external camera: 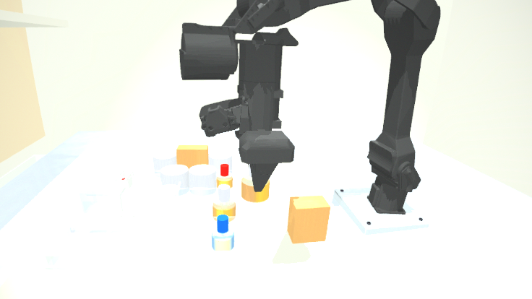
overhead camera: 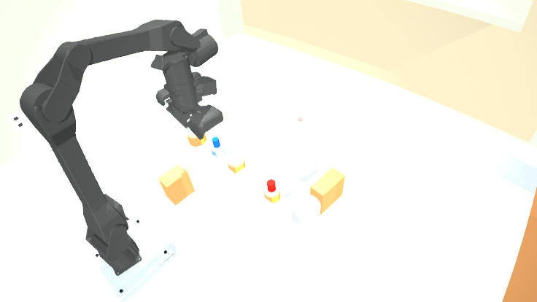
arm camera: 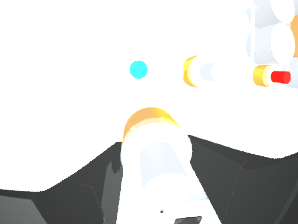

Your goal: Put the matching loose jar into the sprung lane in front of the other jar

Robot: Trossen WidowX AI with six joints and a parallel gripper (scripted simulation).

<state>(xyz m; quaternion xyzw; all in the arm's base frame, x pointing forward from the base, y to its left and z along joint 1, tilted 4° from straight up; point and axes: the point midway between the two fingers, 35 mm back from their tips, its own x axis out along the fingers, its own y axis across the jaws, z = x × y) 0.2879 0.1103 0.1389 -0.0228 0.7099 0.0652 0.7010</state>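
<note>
1. From where I'm standing, the claw (overhead camera: 196,132) (external camera: 256,182) (arm camera: 153,144) points down, its fingers about half open and closed firmly around a jar.
2. That amber-bottomed jar (overhead camera: 196,141) (external camera: 246,191) (arm camera: 152,119) has a pale upper part; it sits between the two fingertips and seems to hang above the desk (overhead camera: 375,244) (external camera: 335,267), outside the lane.
3. A faint, see-through frame, which I take for the lane (external camera: 100,192), stands well apart from the claw. It is so washed out that I can't tell its stop, its pusher plate or how any jar sits inside. A small red spot (overhead camera: 300,119) (external camera: 123,178) shows by it.
4. Three smaller bottles stand upright in a loose line: a blue-capped one (overhead camera: 215,146) (external camera: 222,240) (arm camera: 138,69), a pale-capped amber one (overhead camera: 236,165) (external camera: 224,211) (arm camera: 190,71), and a red-capped one (overhead camera: 273,195) (external camera: 224,181) (arm camera: 260,75).
5. Past the red cap, white round tubs (overhead camera: 306,214) (external camera: 202,180) cluster near an orange block (overhead camera: 330,191) (external camera: 192,156).
6. Another orange block (overhead camera: 178,190) (external camera: 309,224) stands between the bottles and the arm's pale base plate (overhead camera: 112,277) (external camera: 394,226).
</note>
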